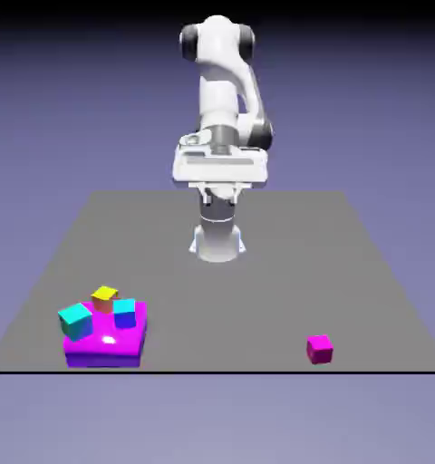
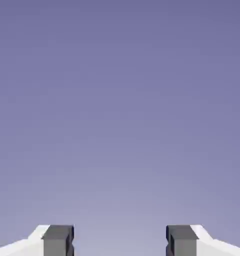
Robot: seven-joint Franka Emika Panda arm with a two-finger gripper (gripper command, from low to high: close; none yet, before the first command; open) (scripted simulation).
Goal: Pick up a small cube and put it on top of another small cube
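"What carries it all?"
"The table. The white arm stands near its middle, and everything to be handled lies towards the near edge."

"And the gripper?"
"Open, with nothing between the fingers. It's high and well back from the cubes, and the hand view shows only backdrop, so I'd turn it to point straight down while travelling, well above the table."

"What's the big thing?"
"A flat purple block, by the near corner on the exterior view's left. I'd keep the fingers clear of it."

"Which cubes are there?"
"A cyan one at the block's outer side, looking tilted; a blue one with a lighter top; and a yellow one towards its far side. I can't tell exactly how each is supported."

"Which do we take?"
"The small magenta cube, I'd judge. It's alone by the near edge, towards the corner on the exterior view's right. Line the fingers up with two opposite faces, centre, go down straight, then close gently."

"Then?"
"Lift well clear before crossing. Which cube receives it isn't settled here; I'd favour a level top, lower slowly and release only once it sits flat."
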